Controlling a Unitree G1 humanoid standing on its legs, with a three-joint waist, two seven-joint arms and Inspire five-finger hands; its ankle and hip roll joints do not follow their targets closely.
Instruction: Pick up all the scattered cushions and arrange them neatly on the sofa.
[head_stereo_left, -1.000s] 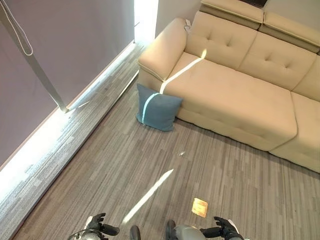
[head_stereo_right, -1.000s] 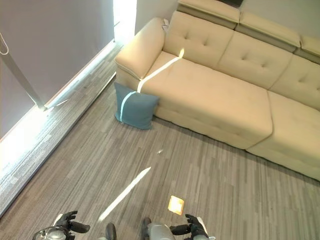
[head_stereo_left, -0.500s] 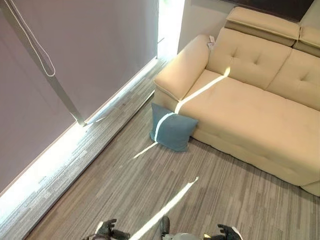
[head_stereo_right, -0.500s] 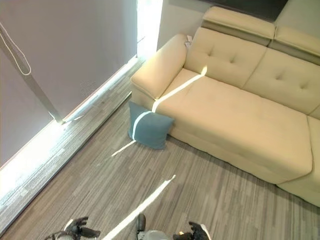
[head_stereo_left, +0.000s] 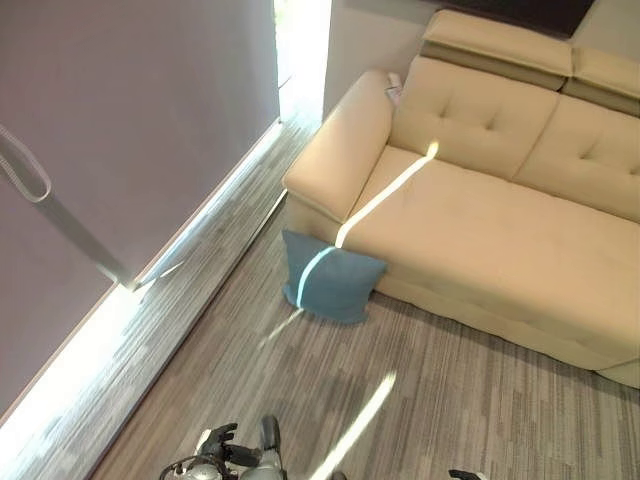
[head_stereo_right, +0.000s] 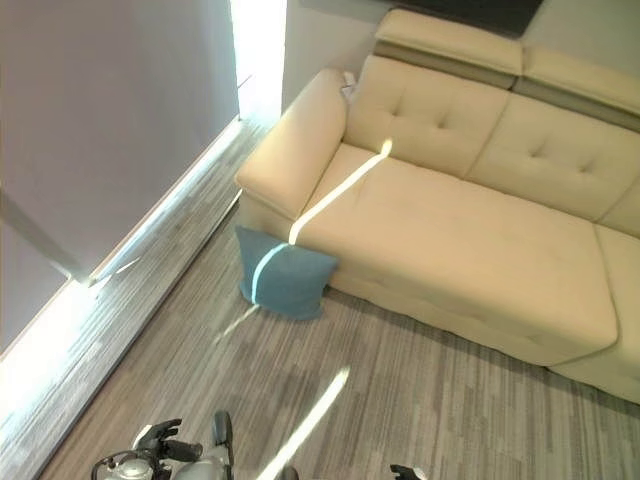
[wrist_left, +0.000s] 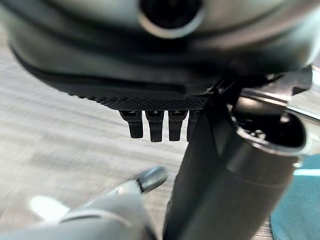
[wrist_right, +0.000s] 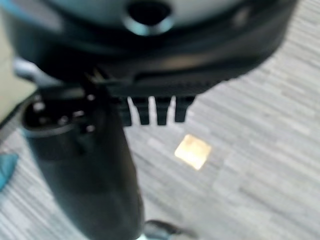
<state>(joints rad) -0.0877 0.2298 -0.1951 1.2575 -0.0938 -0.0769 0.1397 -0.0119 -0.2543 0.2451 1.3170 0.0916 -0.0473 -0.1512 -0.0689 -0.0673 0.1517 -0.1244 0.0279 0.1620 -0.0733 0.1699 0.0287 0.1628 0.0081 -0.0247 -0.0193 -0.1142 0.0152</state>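
Observation:
A blue cushion (head_stereo_left: 330, 288) stands on the wood floor, leaning against the front of the beige sofa (head_stereo_left: 480, 225) just below its left armrest. A stripe of sunlight crosses both. The sofa's seat is bare. My left hand (head_stereo_left: 216, 444) hangs low at the near edge of the floor, far from the cushion, fingers (wrist_left: 155, 126) straight and holding nothing. My right hand (head_stereo_right: 405, 470) barely shows at the near edge, and its fingers (wrist_right: 150, 112) are straight and empty too. A sliver of the blue cushion (wrist_left: 300, 200) shows past the left thumb.
A grey blind (head_stereo_left: 130, 120) with a white pull rod (head_stereo_left: 70, 225) runs along the left, with a bright strip of light at its foot. A small tan square (wrist_right: 192, 151) lies on the floor near my right hand. Open floor lies between me and the sofa.
The whole picture has shifted, so the camera has moved. The cushion stays against the sofa. The right hand sits lower at the picture's edge, almost out of it.

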